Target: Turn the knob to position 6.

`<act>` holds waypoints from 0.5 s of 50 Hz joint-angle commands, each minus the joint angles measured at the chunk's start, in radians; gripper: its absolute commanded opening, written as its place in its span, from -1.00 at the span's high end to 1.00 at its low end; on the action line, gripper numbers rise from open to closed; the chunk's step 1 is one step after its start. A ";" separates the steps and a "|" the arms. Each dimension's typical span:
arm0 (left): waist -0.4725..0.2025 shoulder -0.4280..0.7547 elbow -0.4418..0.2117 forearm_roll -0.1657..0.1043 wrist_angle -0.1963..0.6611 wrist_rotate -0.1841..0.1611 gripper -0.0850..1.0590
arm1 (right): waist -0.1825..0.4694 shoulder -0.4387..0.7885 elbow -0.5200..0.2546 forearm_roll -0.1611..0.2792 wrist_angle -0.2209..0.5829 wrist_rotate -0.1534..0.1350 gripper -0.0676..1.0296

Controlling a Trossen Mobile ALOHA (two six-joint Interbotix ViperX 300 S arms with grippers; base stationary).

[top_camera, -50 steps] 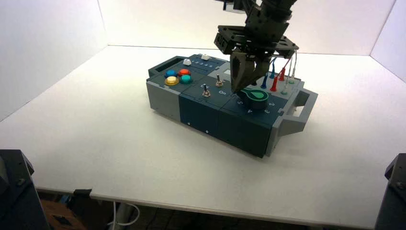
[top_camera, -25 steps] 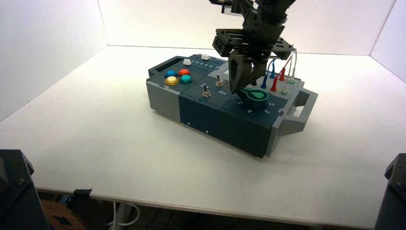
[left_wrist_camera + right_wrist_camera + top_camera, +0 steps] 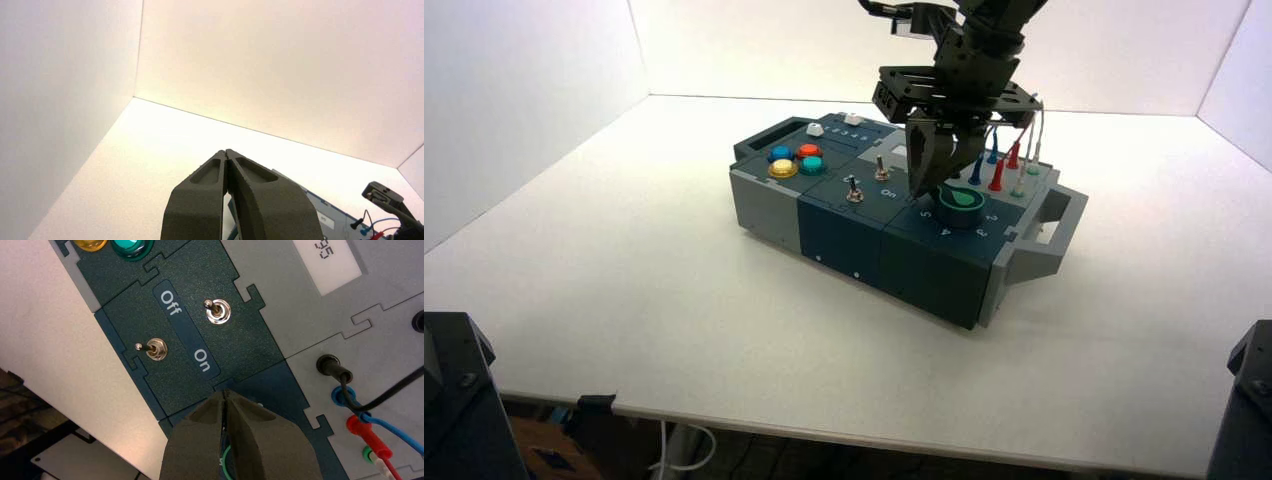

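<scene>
The knob [image 3: 962, 203] is a dark-green dial with a lighter green teardrop top. It sits near the right end of the box [image 3: 844, 250], with numbers printed round it. My right gripper [image 3: 929, 190] is shut and points down, its tips at the knob's left rim. In the right wrist view the shut fingers [image 3: 226, 393] cover most of the knob, and only a green arc [image 3: 226, 460] shows in the slit between them. My left gripper [image 3: 226, 151] is shut and empty, parked away from the box and out of the high view.
Two metal toggle switches [image 3: 217, 310] [image 3: 155, 348] stand beside the labels Off and On, close to the gripper tips. Coloured push buttons [image 3: 794, 160] sit at the box's left end. Plugs and wires [image 3: 1009, 158] stand behind the knob. A grey handle [image 3: 1052, 232] juts out on the right.
My right gripper has shifted a little to the right, over the knob's left side. The knob's teardrop top has turned a little, its tip still pointing left.
</scene>
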 commanded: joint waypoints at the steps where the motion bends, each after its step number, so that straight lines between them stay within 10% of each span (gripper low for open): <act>1: -0.003 0.012 -0.012 0.002 -0.011 -0.003 0.91 | -0.005 -0.014 -0.032 -0.003 -0.005 0.000 0.92; 25: -0.003 0.012 -0.012 0.002 -0.012 -0.002 0.91 | -0.005 -0.005 -0.038 -0.008 -0.002 -0.002 0.92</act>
